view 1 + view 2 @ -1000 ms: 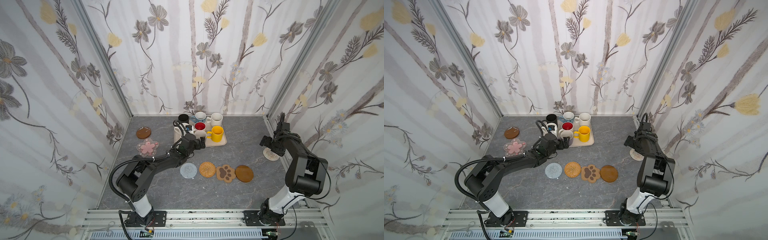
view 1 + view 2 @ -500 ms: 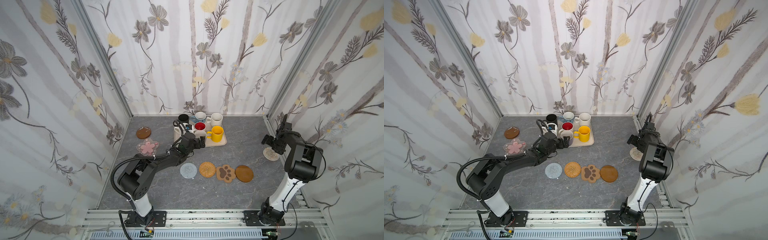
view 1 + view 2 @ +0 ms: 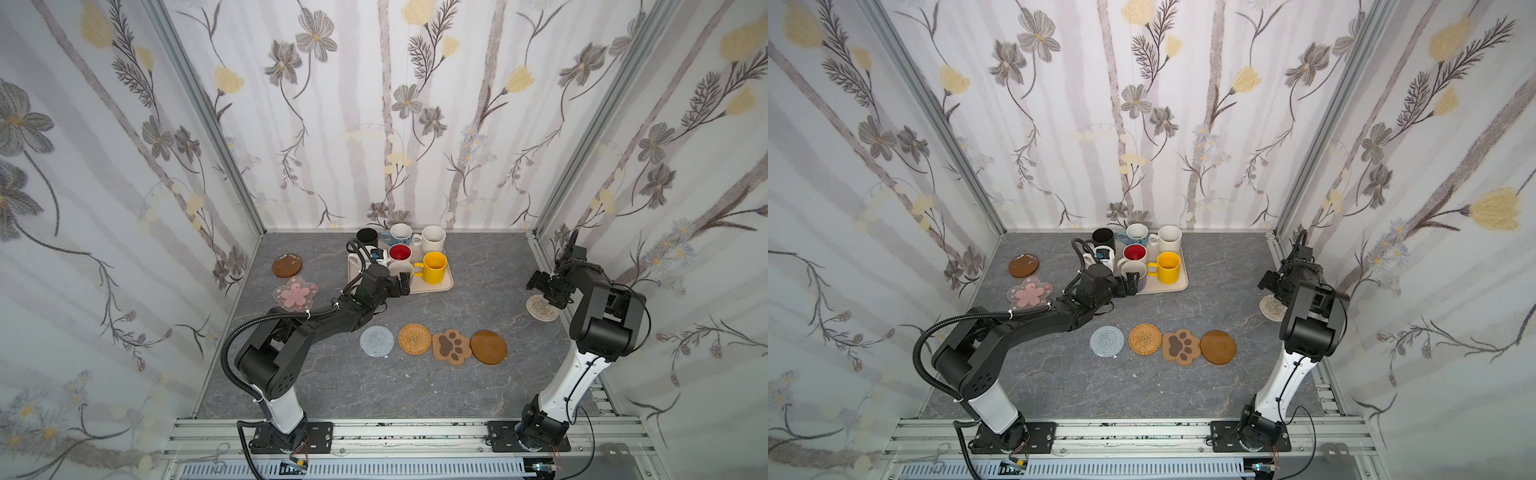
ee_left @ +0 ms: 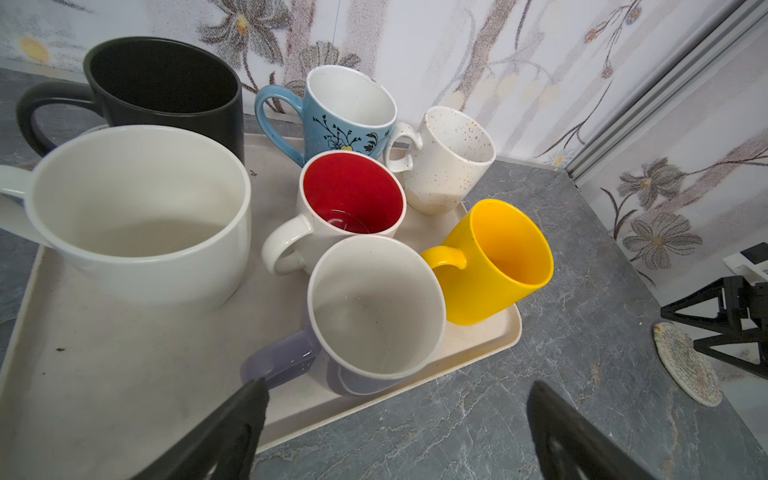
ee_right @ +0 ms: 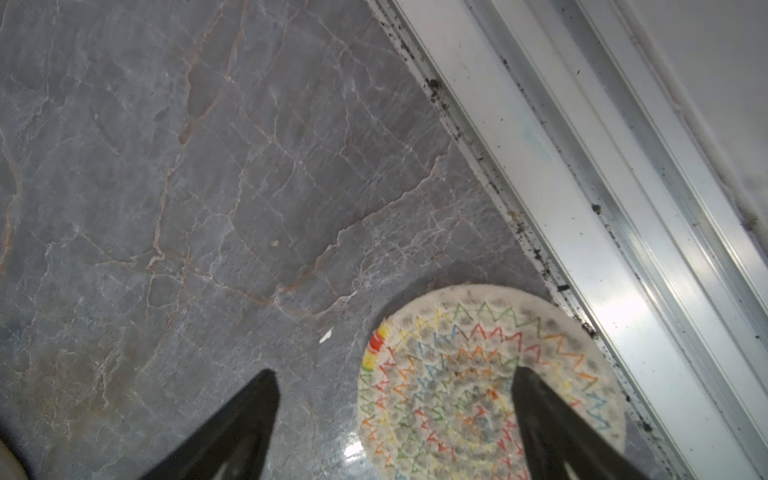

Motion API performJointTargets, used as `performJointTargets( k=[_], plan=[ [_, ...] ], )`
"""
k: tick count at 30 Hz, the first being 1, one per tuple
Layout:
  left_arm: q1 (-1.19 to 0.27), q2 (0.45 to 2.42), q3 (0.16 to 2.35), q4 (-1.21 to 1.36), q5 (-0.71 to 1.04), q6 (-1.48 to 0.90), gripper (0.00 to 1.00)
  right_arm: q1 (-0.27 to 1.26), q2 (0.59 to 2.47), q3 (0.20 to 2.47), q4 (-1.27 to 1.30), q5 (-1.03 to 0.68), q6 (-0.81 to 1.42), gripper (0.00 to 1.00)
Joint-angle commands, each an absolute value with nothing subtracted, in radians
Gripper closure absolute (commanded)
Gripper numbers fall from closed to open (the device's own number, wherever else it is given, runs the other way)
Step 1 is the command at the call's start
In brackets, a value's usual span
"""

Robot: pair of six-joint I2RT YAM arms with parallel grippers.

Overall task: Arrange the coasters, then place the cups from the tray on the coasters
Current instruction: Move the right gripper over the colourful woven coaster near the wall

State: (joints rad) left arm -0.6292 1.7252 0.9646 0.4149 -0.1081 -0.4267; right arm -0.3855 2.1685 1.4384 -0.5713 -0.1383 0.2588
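Since a second ago the right arm has unfolded forward, its elbow moving toward the back wall and its tool coming lower, while the left tool has stayed nearly where it was. Well to the left of the left tool [image 4: 397,386], a brown wooden disc coaster [image 3: 286,264] and a pink blossom-shaped coaster [image 3: 296,293] lie on the grey stone-patterned desk [image 3: 478,270].

That tool is open and empty at the near edge of the cream rectangular tray [image 4: 124,365]. A lavender mug [image 4: 374,316] stands just ahead of it, its handle beside one fingertip. Beyond stand a plain white mug [image 4: 137,216], black mug [image 4: 166,91], blue-and-white patterned mug [image 4: 345,116], white mug with a red inside [image 4: 353,195], speckled cream mug [image 4: 449,166] and yellow mug [image 4: 498,262].

Behind the tool, toward the arm bases, lie four coasters in a row: grey-blue crochet round [image 3: 376,341], tan rattan round [image 3: 415,338], brown paw shape [image 3: 451,345], second brown wooden disc [image 3: 490,347].

Far right, the right tool [image 5: 395,374] hangs open and empty, one finger above a white woven round coaster [image 5: 457,365], the other above bare desk.
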Motion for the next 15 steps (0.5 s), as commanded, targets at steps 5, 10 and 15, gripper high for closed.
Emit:
performJointTargets(
  k=[5, 10, 15],
  plan=[
    [-0.628, 1.724, 0.971, 0.438, -0.108, -0.438, 0.00, -0.392, 2.091, 1.387, -0.510, -0.140, 0.307, 0.00],
    [-0.627, 1.721, 0.968, 0.440, -0.112, -0.439, 0.00, -0.417, 2.118, 1.354, -0.496, -0.197, 0.321, 0.00],
    [-0.629, 1.722, 0.967, 0.438, -0.110, -0.443, 0.00, -0.416, 2.152, 1.338, -0.489, -0.241, 0.307, 0.00]
  ],
)
